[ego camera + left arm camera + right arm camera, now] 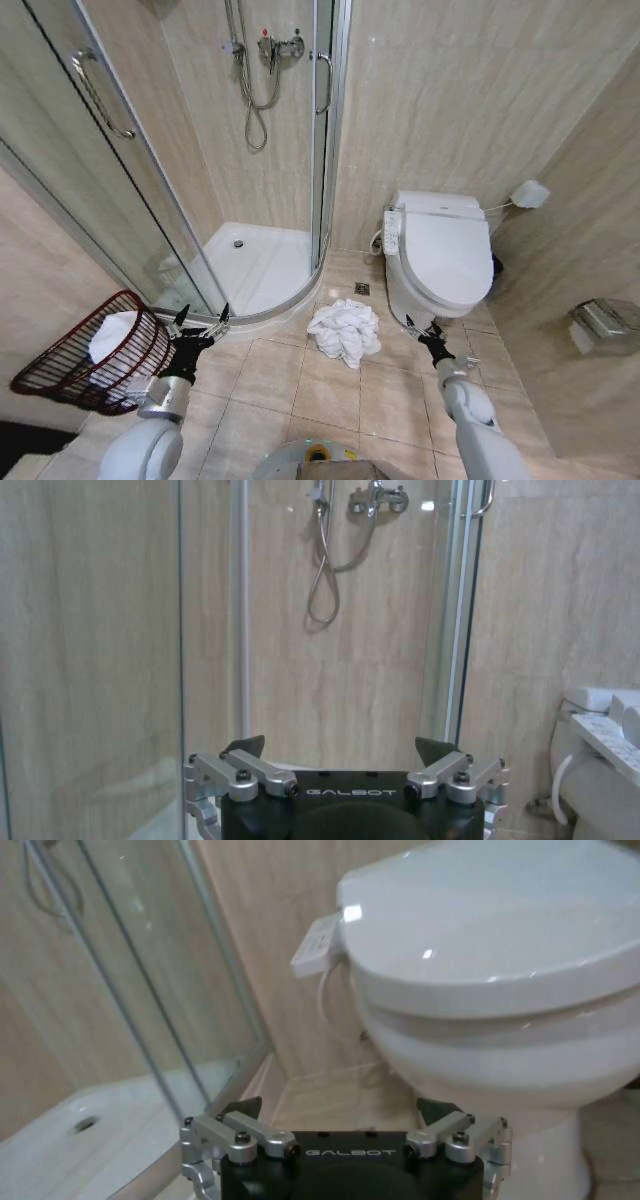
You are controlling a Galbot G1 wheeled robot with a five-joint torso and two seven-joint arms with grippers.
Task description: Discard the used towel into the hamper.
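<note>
At the far left of the head view the hamper [85, 360] rests on the floor tiles [330, 390], its mouth facing up; a white cloth [112, 335] already lies inside it. Just beside its rim hangs the left claw [200, 322], spread wide and holding nothing, aimed at the glass shower enclosure [150, 200]. In its own wrist view the left claw's fingertips [245, 745] stand well apart with only the shower wall beyond.

In the middle, the used towel [343, 331] lies crumpled on the floor, between the shower tray's curved edge and the toilet [440, 255], untouched.

To the right, the right claw [423, 331] hovers low near the toilet's base, just beside the towel, also wide and empty.

The step in hand looks like the approach before the pick-up. The next move likely calls for a claw to drop onto the heap's raised folds and pinch enough cloth to lift the heap in one piece.
</note>
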